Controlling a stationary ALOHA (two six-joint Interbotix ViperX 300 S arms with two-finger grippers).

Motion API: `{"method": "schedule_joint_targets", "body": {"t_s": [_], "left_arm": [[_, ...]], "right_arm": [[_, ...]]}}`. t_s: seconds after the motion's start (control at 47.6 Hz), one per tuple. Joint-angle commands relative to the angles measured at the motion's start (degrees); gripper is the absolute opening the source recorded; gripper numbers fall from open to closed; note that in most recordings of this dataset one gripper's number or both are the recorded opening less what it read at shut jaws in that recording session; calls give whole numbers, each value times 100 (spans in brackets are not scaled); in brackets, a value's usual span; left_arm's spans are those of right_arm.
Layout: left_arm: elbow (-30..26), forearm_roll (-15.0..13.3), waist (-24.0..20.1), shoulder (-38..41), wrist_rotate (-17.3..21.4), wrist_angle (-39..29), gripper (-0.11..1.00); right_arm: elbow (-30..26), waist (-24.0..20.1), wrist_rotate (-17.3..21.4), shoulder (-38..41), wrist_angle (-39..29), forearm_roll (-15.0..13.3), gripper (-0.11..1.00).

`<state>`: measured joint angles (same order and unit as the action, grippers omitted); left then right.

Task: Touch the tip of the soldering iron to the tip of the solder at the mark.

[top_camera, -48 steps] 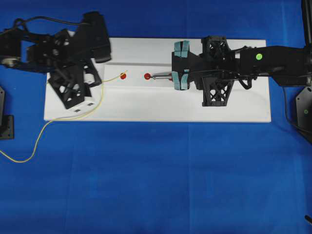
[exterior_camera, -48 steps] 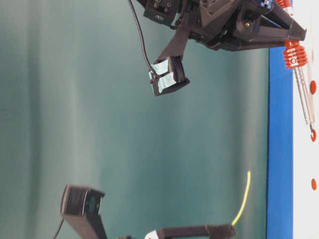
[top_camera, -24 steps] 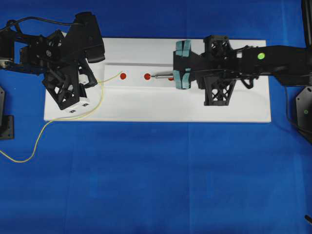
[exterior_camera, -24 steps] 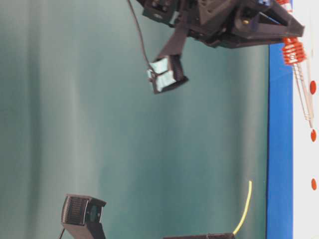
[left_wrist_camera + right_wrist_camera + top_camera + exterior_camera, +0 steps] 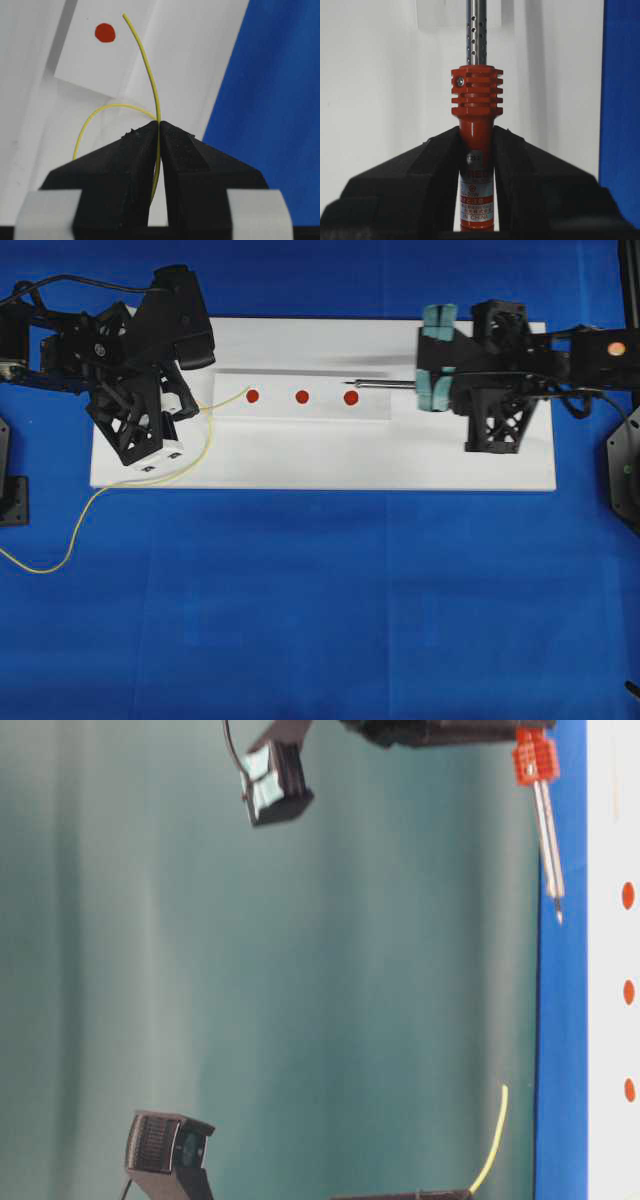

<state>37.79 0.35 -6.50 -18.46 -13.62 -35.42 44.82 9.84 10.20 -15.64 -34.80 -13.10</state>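
- On the left, the left gripper (image 5: 159,131) has its fingers clamped on the solder (image 5: 150,75), whose tip lies beside the left red mark (image 5: 252,396).
- The right gripper (image 5: 476,150) fingers grip the soldering iron (image 5: 475,107), its tip above the right red mark (image 5: 350,397).

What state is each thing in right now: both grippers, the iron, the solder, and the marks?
left gripper: shut on the solder.
right gripper: shut on the soldering iron's handle.
soldering iron: held roughly level, lifted off the board, tip near the rightmost red mark.
solder: free end raised, close to the leftmost red mark; not touching the iron.
red marks: three in a row, all uncovered.
white board: flat on the blue table.
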Motion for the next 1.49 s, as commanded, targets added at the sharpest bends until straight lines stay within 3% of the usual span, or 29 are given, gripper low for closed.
{"method": "schedule_joint_targets", "body": {"t_s": [0.0, 0.336, 0.883, 1.471], "left_arm": [[-53, 9, 9, -114, 0, 26, 1], [-316, 9, 18, 264, 18, 360, 1], [-1925, 9, 18, 2285, 369, 193, 1], [-2329, 18, -62, 2892, 448, 185, 1]], "right_arm": [[44, 9, 44, -255, 18, -18, 6], [123, 53, 88, -343, 18, -26, 6], [123, 53, 70, -264, -290, 18, 6], [88, 18, 53, -70, -281, 18, 6]]}}
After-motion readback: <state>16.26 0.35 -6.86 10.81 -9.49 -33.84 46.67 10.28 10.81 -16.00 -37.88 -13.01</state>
